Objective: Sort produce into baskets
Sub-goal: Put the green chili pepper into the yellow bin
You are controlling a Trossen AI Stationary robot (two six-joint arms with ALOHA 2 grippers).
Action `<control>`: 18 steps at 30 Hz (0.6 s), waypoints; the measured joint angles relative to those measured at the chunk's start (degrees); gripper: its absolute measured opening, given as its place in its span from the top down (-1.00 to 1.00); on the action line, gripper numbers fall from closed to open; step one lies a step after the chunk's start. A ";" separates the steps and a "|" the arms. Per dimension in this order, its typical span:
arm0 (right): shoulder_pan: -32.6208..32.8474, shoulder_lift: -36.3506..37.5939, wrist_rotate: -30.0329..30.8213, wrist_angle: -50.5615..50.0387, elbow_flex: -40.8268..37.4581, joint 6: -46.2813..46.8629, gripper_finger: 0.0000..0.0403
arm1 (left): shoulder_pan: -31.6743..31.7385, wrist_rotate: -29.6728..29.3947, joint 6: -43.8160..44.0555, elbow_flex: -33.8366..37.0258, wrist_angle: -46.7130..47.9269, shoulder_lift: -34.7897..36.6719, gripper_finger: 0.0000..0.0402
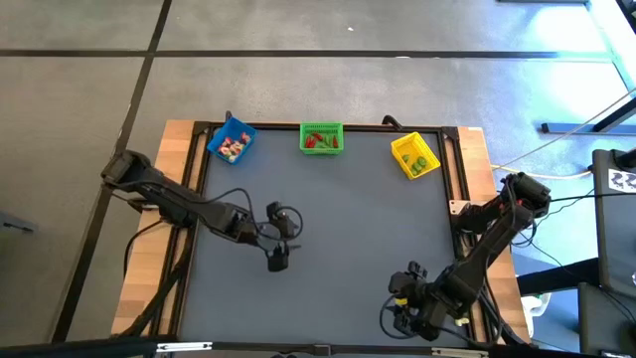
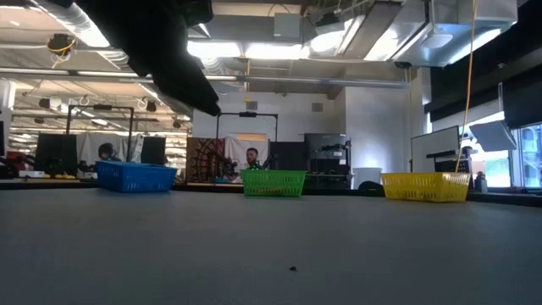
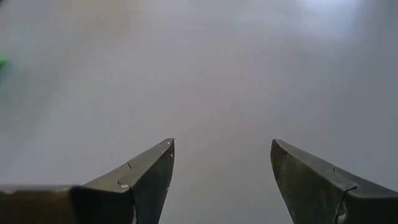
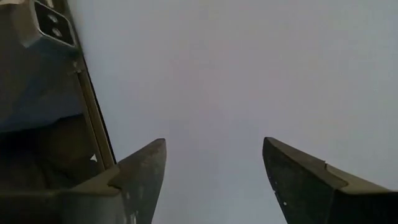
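Note:
Three baskets stand along the table's far edge: blue (image 1: 231,142) (image 2: 135,176), green (image 1: 321,138) (image 2: 273,182) and yellow (image 1: 414,156) (image 2: 425,186). Produce lies inside them: whitish and red pieces (image 1: 235,150) in the blue one, red and green pieces (image 1: 320,143) in the green one, green pieces (image 1: 419,163) in the yellow one. My left gripper (image 1: 286,239) (image 3: 222,152) hovers open over the bare mat left of centre. My right gripper (image 1: 396,298) (image 4: 214,149) is open near the table's near right corner. Neither has anything between its fingers.
A dark grey mat (image 1: 338,229) covers the table inside a black frame (image 1: 459,179), with wooden strips (image 1: 149,259) at both sides. The frame rail (image 4: 93,118) runs close beside my right gripper. A small dark speck (image 2: 292,268) lies on the mat. A person sits in the room beyond (image 2: 251,158).

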State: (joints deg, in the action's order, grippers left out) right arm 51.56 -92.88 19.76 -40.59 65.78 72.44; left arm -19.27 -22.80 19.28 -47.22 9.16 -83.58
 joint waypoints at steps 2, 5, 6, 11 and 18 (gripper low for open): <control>0.86 0.00 -3.09 -2.21 0.01 2.83 -0.31 | -0.83 0.98 -0.72 0.00 -2.17 -1.50 -0.30; 1.20 0.02 -14.44 -8.11 0.02 8.33 -0.28 | -1.82 1.48 -1.74 0.00 -4.83 -2.87 -0.30; 1.66 0.02 -17.42 -9.55 0.02 9.74 -0.27 | -1.98 1.50 -2.19 0.00 -5.40 -3.24 -0.30; 2.27 0.02 -25.67 -10.11 0.02 11.40 -0.25 | -2.01 1.45 -2.53 0.01 -6.14 -3.71 -0.30; 4.17 0.02 -28.42 -6.44 0.02 12.26 -0.25 | -2.11 1.43 -1.81 0.01 -5.35 -3.75 -0.30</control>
State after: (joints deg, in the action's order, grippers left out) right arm 55.73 -92.86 -8.67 -47.03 65.80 84.70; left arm -21.39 -21.37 17.47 -47.22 3.81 -87.33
